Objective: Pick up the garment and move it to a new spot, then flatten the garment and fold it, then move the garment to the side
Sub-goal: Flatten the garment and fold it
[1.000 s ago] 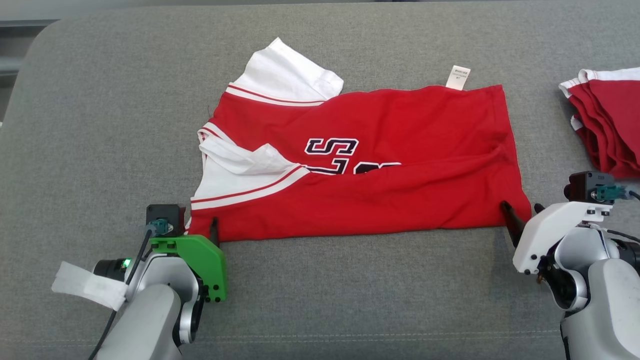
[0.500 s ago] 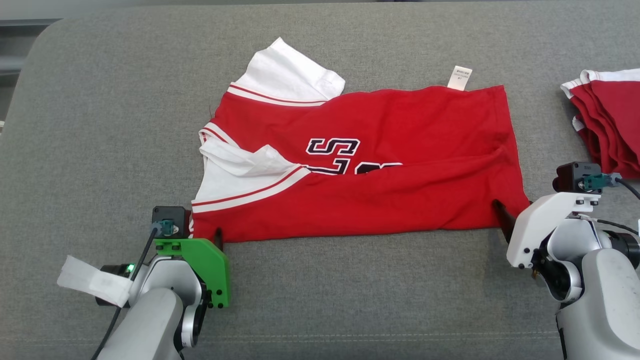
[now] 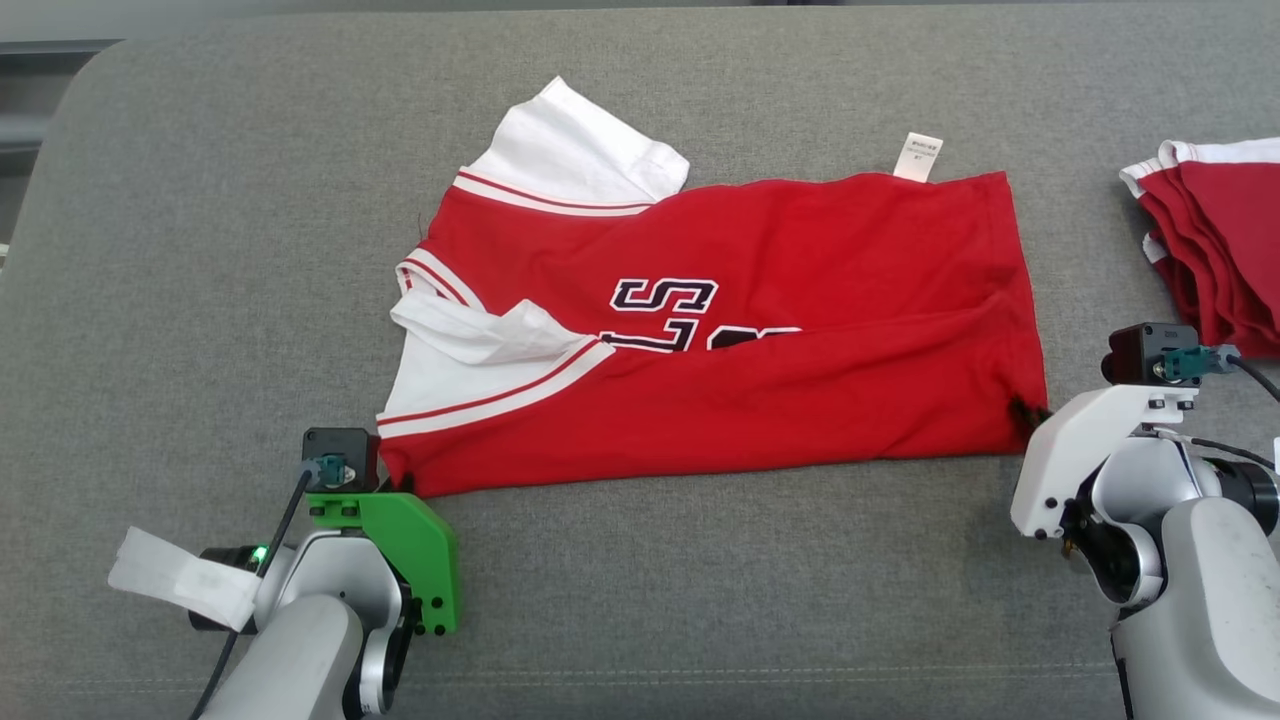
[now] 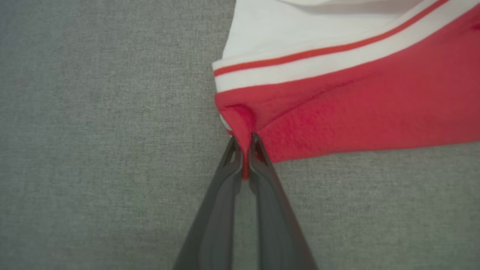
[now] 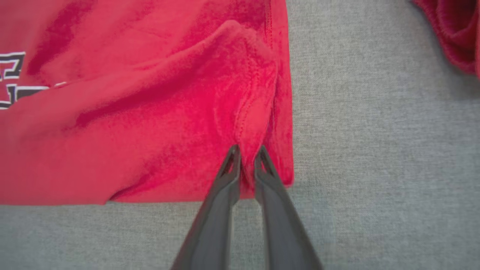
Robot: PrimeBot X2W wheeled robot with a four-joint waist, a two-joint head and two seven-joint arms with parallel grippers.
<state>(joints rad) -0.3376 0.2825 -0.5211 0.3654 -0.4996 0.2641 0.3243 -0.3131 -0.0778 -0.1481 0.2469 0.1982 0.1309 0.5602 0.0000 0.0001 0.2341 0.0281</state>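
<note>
Pinching near-left sleeve-end corner of red-and-white lettered jersey shirt [image 3: 720, 400] in left gripper [image 4: 244, 150]; pinching bunched near-right corner in right gripper [image 5: 247, 157]. Lying spread mid grey woven cushion [image 3: 200, 300], with black lettering [image 3: 665, 295] half hidden under a fold. Cropping at right edge: pile of red garments [image 3: 1215, 250].

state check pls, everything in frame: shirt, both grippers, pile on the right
red shirt, flat on the grey cushion, near part folded over its lettering, wrinkled.
left gripper, fingers shut on the shirt's near sleeve-end corner.
right gripper, fingers shut on the shirt's near hem corner.
near white sleeve, crumpled.
pile of red garments, folded, untouched.
</note>
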